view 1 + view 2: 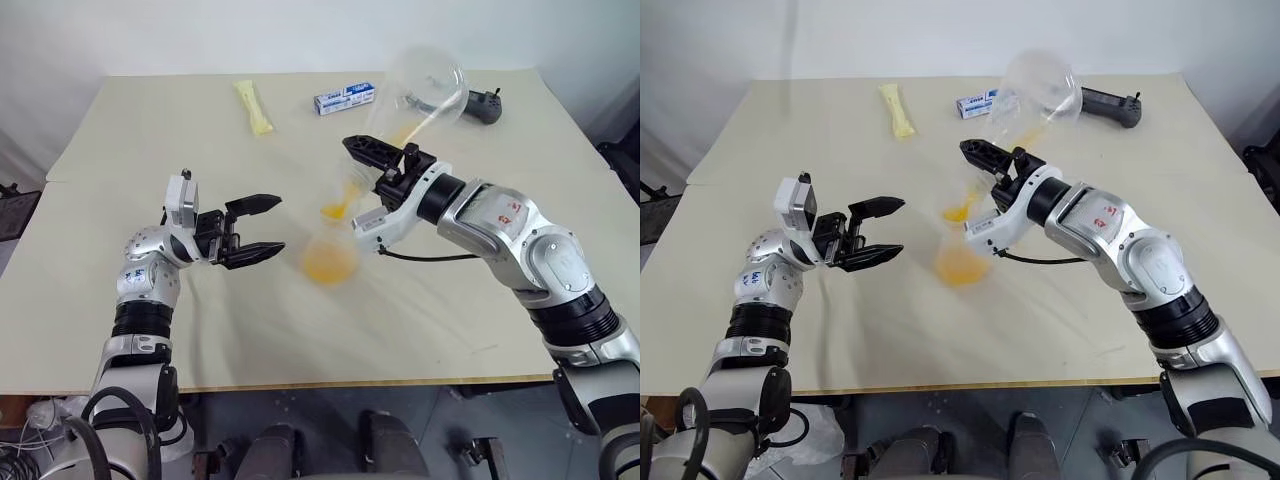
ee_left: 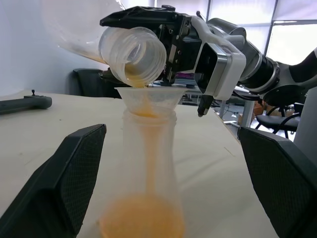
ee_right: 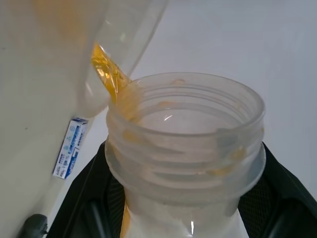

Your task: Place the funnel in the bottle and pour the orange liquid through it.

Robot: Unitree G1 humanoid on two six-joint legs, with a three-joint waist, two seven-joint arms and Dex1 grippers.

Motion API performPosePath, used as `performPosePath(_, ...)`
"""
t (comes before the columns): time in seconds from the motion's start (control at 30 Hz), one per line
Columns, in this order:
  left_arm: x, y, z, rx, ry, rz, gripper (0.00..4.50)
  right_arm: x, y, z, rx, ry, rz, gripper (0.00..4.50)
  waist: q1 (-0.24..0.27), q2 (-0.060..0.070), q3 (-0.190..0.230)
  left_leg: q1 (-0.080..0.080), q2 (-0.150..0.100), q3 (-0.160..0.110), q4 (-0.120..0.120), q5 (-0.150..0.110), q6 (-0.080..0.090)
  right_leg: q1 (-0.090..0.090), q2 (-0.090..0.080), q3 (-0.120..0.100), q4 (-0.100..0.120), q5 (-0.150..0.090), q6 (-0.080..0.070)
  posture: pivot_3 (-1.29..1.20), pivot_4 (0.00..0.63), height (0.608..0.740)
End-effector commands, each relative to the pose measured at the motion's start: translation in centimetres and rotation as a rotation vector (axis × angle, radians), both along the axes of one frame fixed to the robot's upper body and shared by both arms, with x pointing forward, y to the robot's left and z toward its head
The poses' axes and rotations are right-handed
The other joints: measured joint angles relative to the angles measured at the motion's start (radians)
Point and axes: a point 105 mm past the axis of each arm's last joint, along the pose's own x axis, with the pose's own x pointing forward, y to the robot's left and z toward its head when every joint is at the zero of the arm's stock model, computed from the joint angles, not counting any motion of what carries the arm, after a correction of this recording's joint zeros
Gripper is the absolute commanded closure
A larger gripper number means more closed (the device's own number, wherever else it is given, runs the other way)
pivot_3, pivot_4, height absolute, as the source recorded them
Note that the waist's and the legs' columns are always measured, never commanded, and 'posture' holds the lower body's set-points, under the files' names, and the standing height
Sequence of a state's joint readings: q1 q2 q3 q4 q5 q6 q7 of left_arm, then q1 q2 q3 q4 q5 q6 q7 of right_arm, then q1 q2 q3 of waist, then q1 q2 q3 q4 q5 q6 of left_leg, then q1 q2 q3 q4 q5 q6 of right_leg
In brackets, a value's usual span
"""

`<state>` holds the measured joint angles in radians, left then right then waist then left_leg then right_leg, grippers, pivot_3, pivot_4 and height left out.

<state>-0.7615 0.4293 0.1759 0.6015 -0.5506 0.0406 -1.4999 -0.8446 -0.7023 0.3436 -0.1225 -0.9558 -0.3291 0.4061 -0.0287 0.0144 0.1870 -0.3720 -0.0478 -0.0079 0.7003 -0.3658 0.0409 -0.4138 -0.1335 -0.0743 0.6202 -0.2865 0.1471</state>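
The left hand [image 1: 262, 229] is hovering over the counter [image 1: 120, 140] with its two fingers spread wide and nothing between them. Its open fingers are pointing at the bottle [image 1: 329, 252], which is standing free just past the fingertips, not touched. The funnel [image 2: 148, 100] is sitting in the bottle's mouth, and orange liquid [image 2: 142, 223] is already pooling in the wide base.

Just beyond the bottle, the right hand [image 1: 375, 155] is closing firmly around the neck of a round-bellied flask [image 1: 420, 88], tipping it so its mouth is hanging right above the funnel. A thin orange stream is running along the flask's neck and dropping into the cone; the wrist view shows it crossing the flask's lip.

The main risks, as I judge them: nothing is steadying the bottle, so a nudge from the flask's mouth against the funnel could be tipping the funnel out or knocking the bottle over. The funnel is small, so a steeper tilt could be sending liquid faster than the stem drains, overflowing the cone onto the counter. A slight sideways drift of the right hand would be putting the stream past the rim.

Far behind both hands, a pale yellow sachet [image 1: 254, 106], a small blue-and-white box [image 1: 344, 98] and a dark handset [image 1: 483, 106] are lying well apart from the work.
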Motion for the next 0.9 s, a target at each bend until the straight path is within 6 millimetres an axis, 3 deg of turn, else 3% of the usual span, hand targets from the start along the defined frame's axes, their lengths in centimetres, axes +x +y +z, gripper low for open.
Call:
performPosePath(0.03, -0.4, -0.13, 0.44, -0.006, -0.037, -0.023, 0.0, -0.63, -0.2, 2.23, 0.019, -0.085, 0.018, 2.03, 0.0, 0.0, 0.0, 0.0, 0.0, 0.0, 0.0, 0.0, 0.0, 0.0, 0.0, 0.0, 0.0, 0.0, 0.0, 0.0, 0.15, 0.74)
performPosePath(0.9, -0.21, -0.42, 0.44, -0.017, -0.032, -0.023, 0.0, -1.1, 0.69, 2.92, 0.005, -0.135, 0.071, 2.03, 0.0, 0.0, 0.0, 0.0, 0.0, 0.0, 0.0, 0.0, 0.0, 0.0, 0.0, 0.0, 0.0, 0.0, 0.0, 0.0, 0.15, 0.74)
